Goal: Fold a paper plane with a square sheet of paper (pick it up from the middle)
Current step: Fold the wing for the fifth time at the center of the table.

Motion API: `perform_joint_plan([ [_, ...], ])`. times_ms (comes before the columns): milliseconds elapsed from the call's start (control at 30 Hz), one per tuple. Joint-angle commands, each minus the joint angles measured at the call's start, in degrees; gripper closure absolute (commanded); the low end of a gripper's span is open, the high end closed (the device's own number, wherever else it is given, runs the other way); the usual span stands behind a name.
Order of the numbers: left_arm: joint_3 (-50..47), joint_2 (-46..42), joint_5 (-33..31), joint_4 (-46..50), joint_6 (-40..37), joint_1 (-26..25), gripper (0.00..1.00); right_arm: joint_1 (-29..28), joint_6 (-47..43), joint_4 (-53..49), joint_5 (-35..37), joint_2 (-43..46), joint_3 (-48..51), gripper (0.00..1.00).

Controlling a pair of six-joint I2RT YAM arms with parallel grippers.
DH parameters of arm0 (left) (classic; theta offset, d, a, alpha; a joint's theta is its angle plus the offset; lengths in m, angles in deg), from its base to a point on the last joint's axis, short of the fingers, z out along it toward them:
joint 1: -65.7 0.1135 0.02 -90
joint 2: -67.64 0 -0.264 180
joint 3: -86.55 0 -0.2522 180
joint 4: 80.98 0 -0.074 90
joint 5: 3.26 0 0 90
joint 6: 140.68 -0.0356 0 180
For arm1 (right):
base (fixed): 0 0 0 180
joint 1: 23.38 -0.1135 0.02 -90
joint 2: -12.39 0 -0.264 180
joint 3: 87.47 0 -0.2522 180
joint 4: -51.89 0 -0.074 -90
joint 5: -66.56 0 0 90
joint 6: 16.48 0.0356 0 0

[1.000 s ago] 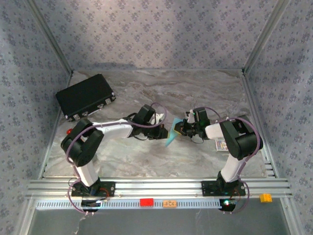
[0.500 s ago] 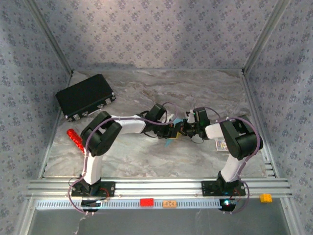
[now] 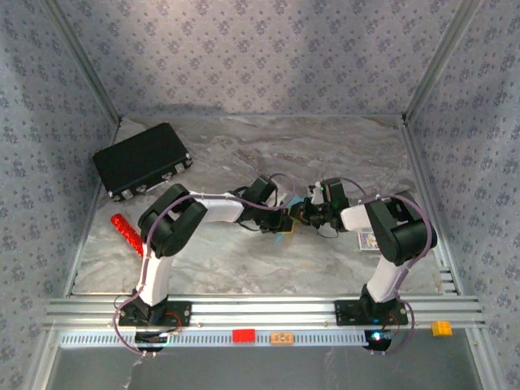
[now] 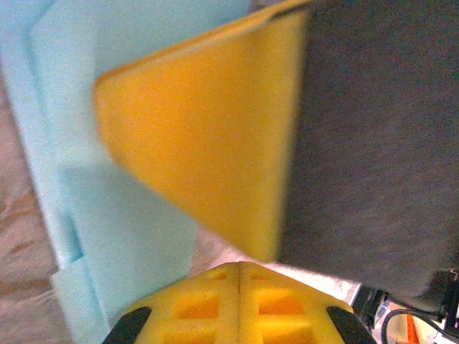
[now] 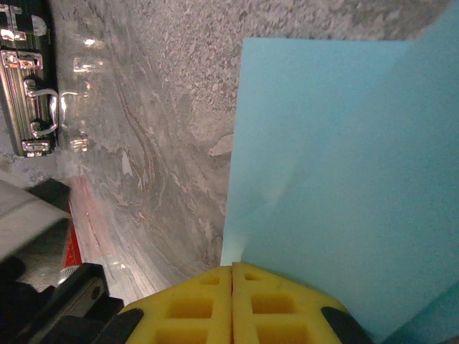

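Where the two arms meet at the middle of the table (image 3: 341, 146), the top camera shows me the left gripper (image 3: 280, 221) and the right gripper (image 3: 301, 215) nearly nose to nose. A sliver of the sheet of paper (image 3: 282, 236) pokes out just below them. The black case (image 3: 142, 160) sits at the far left, and the red stick (image 3: 126, 232) lies near the left arm's elbow.

On my left wrist feed, the left gripper (image 4: 239, 301) has its yellow fingers pressed flat together. The light blue sheet (image 4: 122, 236), with layered edges, runs past on the left, and I cannot tell whether it is pinched. A yellow finger (image 4: 208, 143) of the right gripper looms close ahead.

On the right wrist feed, the right gripper (image 5: 233, 294) is clamped on the sheet (image 5: 337, 179), which rises straight out from between its fingers above the marbled table.
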Motion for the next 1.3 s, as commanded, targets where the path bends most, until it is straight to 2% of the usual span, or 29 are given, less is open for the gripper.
perform_joint_plan([
  [0, -2.55, 0.44, -0.06, -1.05, 0.15, -0.27, 0.96, 0.0, -1.07, -6.24, 5.39, -2.61, 1.04, 0.92],
  [400, -7.88, -2.72, 0.92, 1.04, 0.02, -0.24, 0.96, 0.09, -1.45, -6.74, 5.48, -2.61, 1.02, 0.92],
  [833, -13.61, -9.09, -1.62, 10.59, -5.25, -0.24, 0.95, -0.03, -1.53, -7.25, 5.79, -2.15, 0.84, 0.92],
  [1033, -18.47, -12.96, -1.74, 7.29, -3.29, -0.42, 0.98, -0.18, -1.37, -7.16, 5.76, -2.15, 0.76, 0.92],
  [1267, -13.88, -19.54, -2.94, 4.19, -2.34, -0.07, 0.99, -0.28, -1.22, -7.82, 5.8, -1.45, 0.57, 0.92],
])
